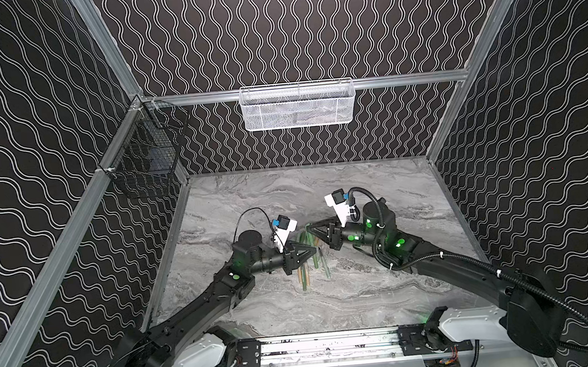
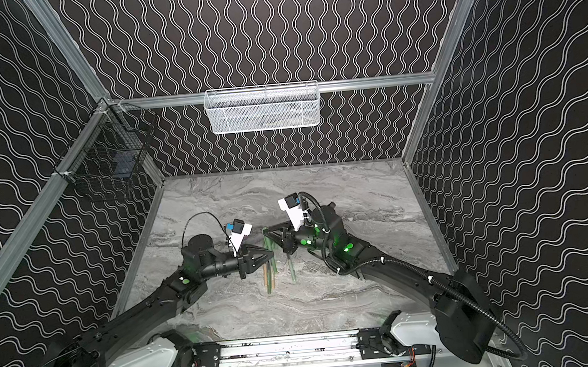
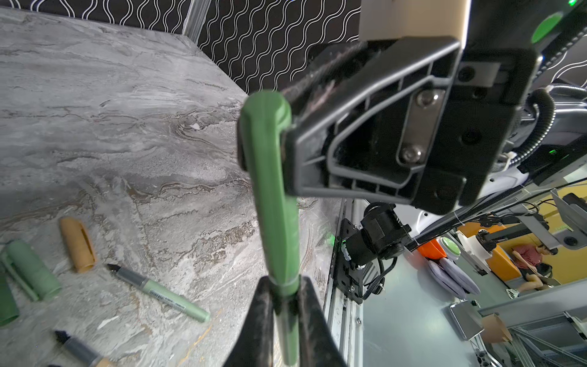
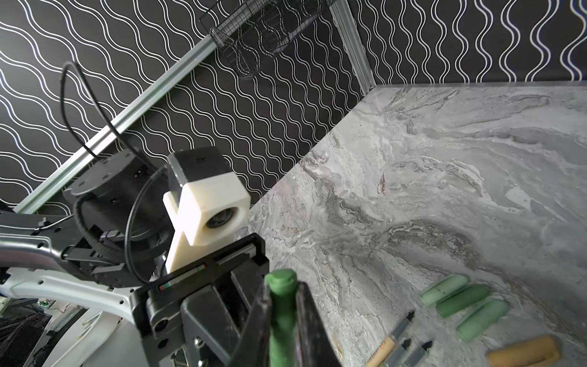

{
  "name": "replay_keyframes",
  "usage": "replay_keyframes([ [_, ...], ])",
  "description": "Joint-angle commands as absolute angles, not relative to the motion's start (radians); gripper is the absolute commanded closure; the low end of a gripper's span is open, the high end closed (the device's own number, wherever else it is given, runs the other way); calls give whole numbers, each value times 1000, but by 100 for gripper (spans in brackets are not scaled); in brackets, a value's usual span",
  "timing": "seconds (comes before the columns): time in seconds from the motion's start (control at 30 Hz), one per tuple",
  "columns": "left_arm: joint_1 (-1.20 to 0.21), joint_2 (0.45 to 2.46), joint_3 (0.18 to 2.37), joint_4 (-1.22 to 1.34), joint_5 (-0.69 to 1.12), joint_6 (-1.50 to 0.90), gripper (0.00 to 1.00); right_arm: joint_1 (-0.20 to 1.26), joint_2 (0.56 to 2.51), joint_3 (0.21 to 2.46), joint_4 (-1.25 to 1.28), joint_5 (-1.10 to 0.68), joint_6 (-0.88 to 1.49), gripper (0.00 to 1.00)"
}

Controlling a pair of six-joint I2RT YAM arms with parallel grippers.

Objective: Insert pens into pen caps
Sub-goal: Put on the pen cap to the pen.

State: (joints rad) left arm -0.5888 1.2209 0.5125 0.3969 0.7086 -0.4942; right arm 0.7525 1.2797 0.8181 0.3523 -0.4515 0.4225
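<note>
In both top views, left fingers (image 1: 304, 254) and right fingers (image 1: 320, 229) meet over the middle of the desk (image 1: 367, 294), above loose pens (image 1: 304, 278). Left wrist view: right fingers (image 3: 317, 149) pinch a dark green cap (image 3: 270, 190); left fingers (image 3: 263, 321) clamp the pen (image 3: 287, 317) entering it. Right wrist view: right fingers (image 4: 309, 324) grip the dark green cap (image 4: 281, 305); loose caps (image 4: 460, 302) lie nearby on the desk.

Even lighting; wrist views blur up close.
</note>
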Motion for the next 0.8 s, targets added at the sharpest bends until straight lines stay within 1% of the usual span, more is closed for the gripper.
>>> replay_keyframes([
  [0.0, -589, 1209, 520, 465, 709, -463, 100, 756, 1279, 812, 288, -471, 419, 93],
  [0.27, -589, 1181, 517, 466, 703, -465, 100, 756, 1267, 796, 292, -471, 426, 91],
  [0.4, -590, 1185, 529, 441, 706, -456, 100, 756, 1249, 788, 312, -474, 430, 87],
  [0.63, -591, 1158, 522, 436, 717, -447, 100, 756, 1252, 824, 302, -498, 414, 81],
  [0.67, -591, 1160, 522, 437, 719, -448, 100, 756, 1250, 828, 301, -500, 412, 79],
  [0.77, -594, 1178, 521, 468, 744, -464, 100, 757, 1237, 832, 299, -502, 416, 65],
])
